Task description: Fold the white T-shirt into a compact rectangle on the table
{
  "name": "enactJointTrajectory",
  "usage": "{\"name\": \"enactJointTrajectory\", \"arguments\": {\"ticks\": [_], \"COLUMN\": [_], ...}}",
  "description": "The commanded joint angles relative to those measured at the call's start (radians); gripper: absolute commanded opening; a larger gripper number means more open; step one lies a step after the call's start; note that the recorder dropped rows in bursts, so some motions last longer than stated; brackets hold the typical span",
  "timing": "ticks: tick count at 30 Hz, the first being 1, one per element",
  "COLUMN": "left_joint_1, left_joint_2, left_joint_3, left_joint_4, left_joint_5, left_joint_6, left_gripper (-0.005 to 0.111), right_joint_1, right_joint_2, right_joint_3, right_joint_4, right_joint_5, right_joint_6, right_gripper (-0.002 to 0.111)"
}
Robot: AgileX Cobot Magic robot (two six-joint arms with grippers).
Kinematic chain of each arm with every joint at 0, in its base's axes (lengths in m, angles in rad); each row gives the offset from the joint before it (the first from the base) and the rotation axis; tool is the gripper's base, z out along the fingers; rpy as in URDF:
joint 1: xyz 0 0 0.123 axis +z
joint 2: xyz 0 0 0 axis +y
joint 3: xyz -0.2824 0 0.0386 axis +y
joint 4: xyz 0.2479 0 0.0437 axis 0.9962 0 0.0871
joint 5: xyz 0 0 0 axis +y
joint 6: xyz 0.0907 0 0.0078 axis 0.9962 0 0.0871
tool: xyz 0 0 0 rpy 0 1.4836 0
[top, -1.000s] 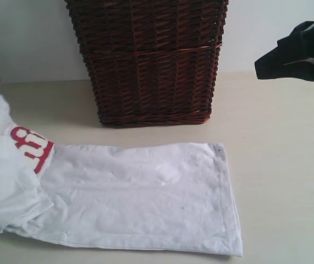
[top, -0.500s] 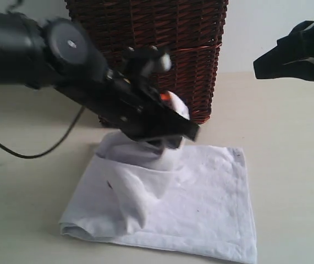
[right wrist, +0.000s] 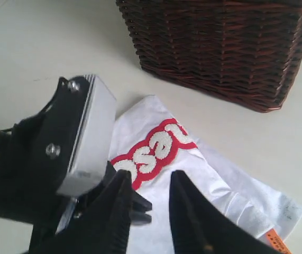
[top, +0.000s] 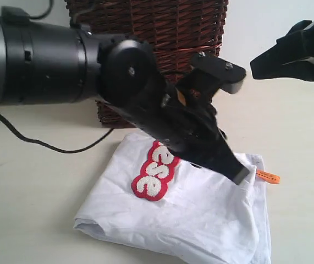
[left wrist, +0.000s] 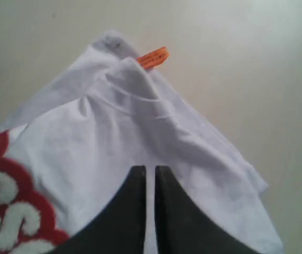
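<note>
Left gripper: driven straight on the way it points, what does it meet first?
The white T-shirt: the left gripper points at the folded fabric short of the orange tag. Depth to the cloth is unclear.

a robot lab bench — plain beige table (top: 25, 220), blank wall (top: 250, 27), wicker basket (top: 146, 33), cabled robot arm (top: 36, 60).

Folded white T-shirt (top: 200, 220) under the left end effector (top: 239, 174), wicker basket (top: 162, 33) behind

White T-shirt (top: 200, 217), basket (top: 162, 27) on table (top: 30, 192)
</note>
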Motion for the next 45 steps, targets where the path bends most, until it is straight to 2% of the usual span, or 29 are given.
{"name": "enactJointTrajectory", "arguments": {"ticks": [1,2,4,7,10,16,18,21,23,25,27,32,35,37,41,45], "left_joint_1": [0.020,-0.007,-0.055,-0.113,-0.113,-0.073,-0.073,-0.073,-0.071,-0.058,-0.039,0.038,0.089,0.119,0.198,0.227], "left_joint_2": [0.057,0.120,0.205,0.272,0.268,0.154,0.150,0.190,0.233,0.285,0.330,0.379,0.349,0.318,0.315,0.380], "left_joint_3": [-0.004,-0.004,-0.004,-0.004,-0.004,-0.004,-0.020,-0.050,-0.075,-0.112,-0.162,-0.292,-0.322,-0.322,-0.312,-0.278], "left_joint_4": [-0.018,-0.021,-0.040,-0.042,-0.034,-0.079,-0.082,-0.082,-0.069,-0.040,-0.008,0.103,0.105,0.139,0.273,0.269], "left_joint_5": [0.211,0.241,0.217,0.239,0.250,-0.005,-0.027,-0.081,-0.115,-0.120,-0.071,0.206,0.296,0.296,0.296,0.305], "left_joint_6": [0.000,0.010,0.021,0.029,0.029,0.005,0.005,0.007,-0.001,-0.044,-0.059,-0.106,-0.100,-0.111,-0.264,-0.264], "left_gripper": [0.000,0.000,0.000,0.000,0.000,0.000,0.007,0.025,0.026,0.014,0.000,0.000,0.000,0.000,0.000,0.000], "right_joint_1": [-0.002,-0.002,-0.002,-0.002,-0.002,-0.002,-0.002,-0.002,-0.002,-0.002,-0.002,-0.002,-0.002,-0.002,-0.002,-0.002], "right_joint_2": [-0.009,-0.009,-0.009,-0.009,-0.009,-0.009,-0.009,-0.009,-0.009,-0.009,-0.009,-0.009,-0.009,-0.009,-0.009,-0.009], "right_joint_3": [-0.004,-0.004,-0.004,-0.004,-0.004,-0.004,-0.004,-0.004,-0.004,-0.004,-0.004,-0.004,-0.004,-0.004,-0.004,-0.004], "right_joint_4": [0.005,0.005,0.005,0.001,0.001,0.001,0.003,0.003,0.003,0.003,0.003,0.003,0.003,0.003,0.003,0.003], "right_joint_5": [0.003,0.003,0.005,0.008,0.005,0.007,0.005,0.002,0.002,0.002,0.002,0.002,0.002,0.002,0.002,0.002], "right_joint_6": [-0.010,-0.010,-0.009,-0.009,-0.009,-0.009,-0.009,-0.009,-0.009,-0.009,-0.009,-0.009,-0.009,-0.009,-0.009,-0.009], "right_gripper": [0.027,0.027,0.027,0.027,0.027,0.027,0.027,0.027,0.027,0.027,0.027,0.027,0.027,0.027,0.027,0.027]}}
